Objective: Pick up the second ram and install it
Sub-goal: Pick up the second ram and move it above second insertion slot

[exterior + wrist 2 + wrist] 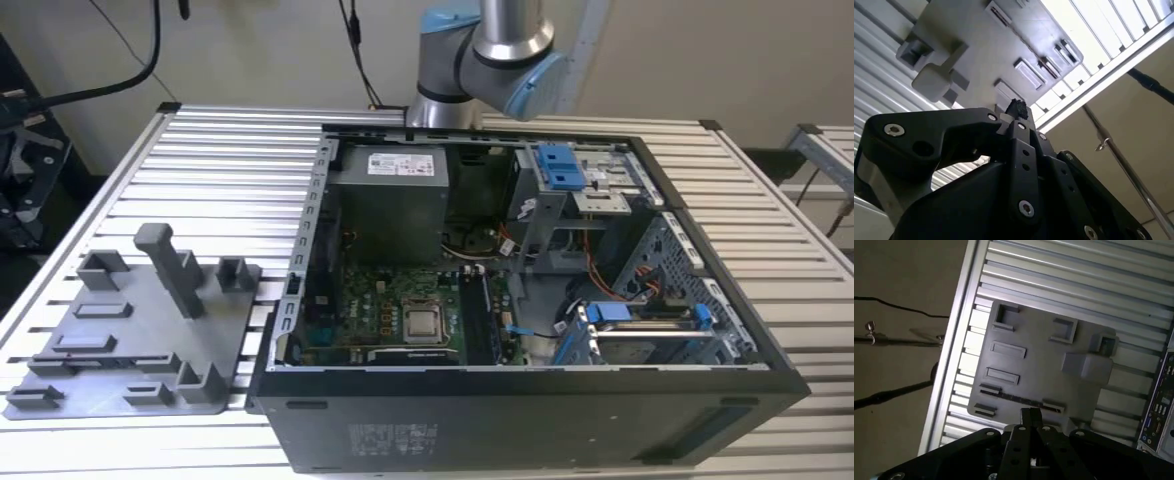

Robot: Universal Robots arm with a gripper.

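Hand (1030, 413): narrow, its fingers (1025, 419) drawn almost together with nothing held, poised above the grey tray (1044, 355).
Second ram (1006, 396): a thin dark strip, edge-on in the tray, just ahead of the hand and not touching it.
Tray: flat on the slatted counter (1079, 270), beneath the hand.
Computer case (534, 410): open, beside the tray, away from the hand.

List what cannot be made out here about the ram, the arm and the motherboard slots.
Ram: first wrist view, just a thin dark strip in the tray; whether the gripper touches it is unclear.
Arm: exterior view, cut off by the top edge.
Motherboard slots: exterior view, too small to tell what is seated.
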